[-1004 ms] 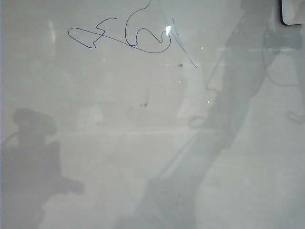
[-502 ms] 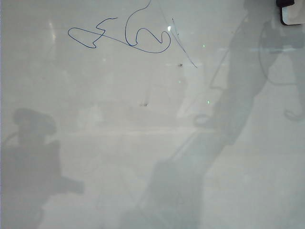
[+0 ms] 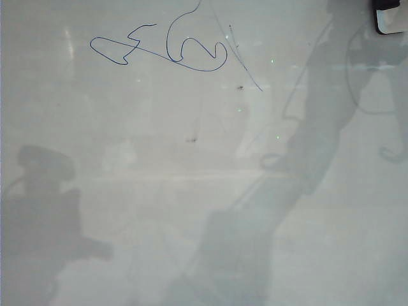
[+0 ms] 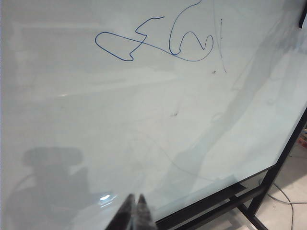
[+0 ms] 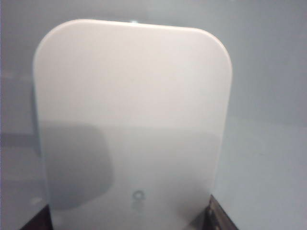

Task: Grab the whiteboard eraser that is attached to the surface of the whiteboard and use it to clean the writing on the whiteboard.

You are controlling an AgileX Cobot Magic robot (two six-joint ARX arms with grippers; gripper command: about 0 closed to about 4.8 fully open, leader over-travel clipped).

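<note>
My right tool [image 5: 129, 218] straddles the white rounded whiteboard eraser [image 5: 132, 120] at the whiteboard's [image 3: 191, 191] far right corner, grip unclear; my left tool [image 4: 134, 213], fingertips together, sees the blue writing [image 4: 153, 40].

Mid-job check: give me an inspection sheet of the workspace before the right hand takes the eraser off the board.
Surface: whiteboard, glossy, faint smudges, arm reflections.
Job's things: whiteboard eraser on the board at the exterior view's top right corner; blue writing upper left of middle, unwiped.
Clutter: two small dark specks below the writing.
Hands: right hand straddles the eraser, a finger at each side, grip unconfirmed; left hand shut, empty, near the board's edge by the stand.
Cables: one cable on the floor beside the stand.
Surroundings: black stand, pale floor.
</note>
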